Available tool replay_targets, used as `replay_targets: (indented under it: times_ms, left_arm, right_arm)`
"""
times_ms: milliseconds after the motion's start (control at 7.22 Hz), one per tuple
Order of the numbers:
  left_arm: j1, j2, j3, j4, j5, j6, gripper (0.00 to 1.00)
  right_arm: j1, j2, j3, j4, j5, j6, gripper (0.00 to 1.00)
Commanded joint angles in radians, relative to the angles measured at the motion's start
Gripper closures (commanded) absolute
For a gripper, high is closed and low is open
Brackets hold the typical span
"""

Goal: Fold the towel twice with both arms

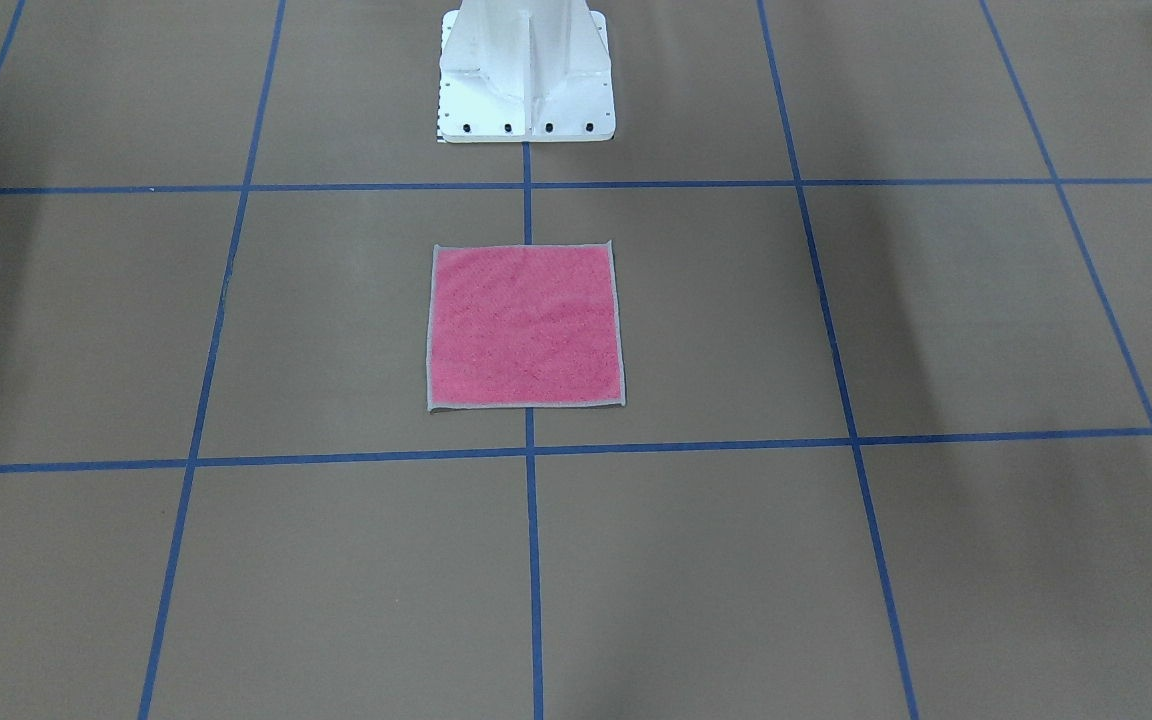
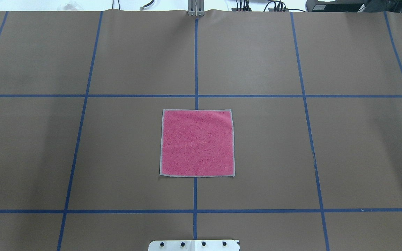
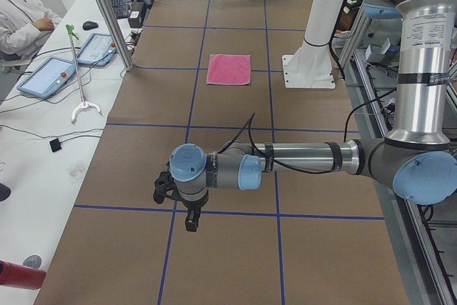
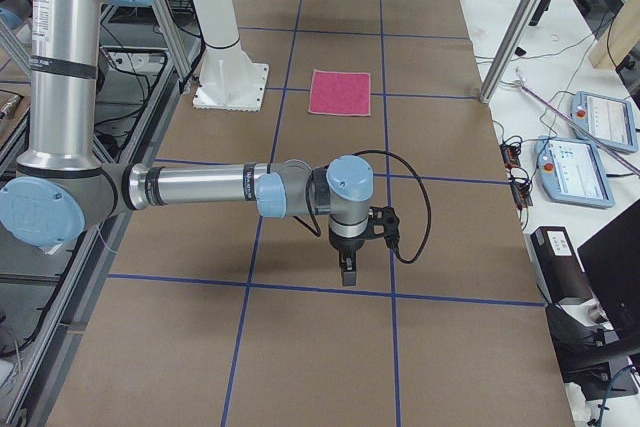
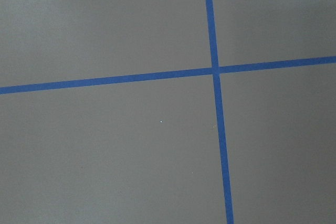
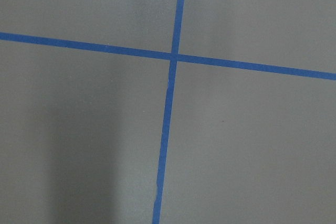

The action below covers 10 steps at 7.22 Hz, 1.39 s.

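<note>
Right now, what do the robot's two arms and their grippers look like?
The left arm and right arm are silver-grey tubes with rounded light-blue joint caps and black bands on the upright segments. A black cable loops to each wrist. The left gripper and right gripper are black.

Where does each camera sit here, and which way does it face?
Front-facing: across the table, facing the robot; towel, white pedestal at top, no arms.
Overhead: behind the robot, looking forward; same towel, pedestal edge at bottom.
Exterior left: table's left end; left arm near, left gripper.
Exterior right: right end; right arm near, right gripper.
Left wrist: down on a blue tape cross; no fingers.
Right wrist: likewise.
</note>
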Motion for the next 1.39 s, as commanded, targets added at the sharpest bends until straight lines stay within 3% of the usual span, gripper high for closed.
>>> replay_targets:
  times_ms: [0, 831, 1247]
  left_arm:
    - [0.002, 0.0, -0.003, -0.002, -0.003, 0.0, 0.0]
    - [0.002, -0.017, -0.026, -0.05, 0.001, -0.011, 0.0]
    - [0.002, -0.028, -0.016, -0.322, -0.002, -0.014, 0.0]
  right_arm:
    - [0.0, 0.0, 0.0, 0.0, 0.0, 0.001, 0.0]
    - [0.002, 0.014, 0.046, 0.018, 0.005, 0.001, 0.0]
    - [0.0, 0.02, 0.028, 0.196, 0.015, 0.004, 0.0]
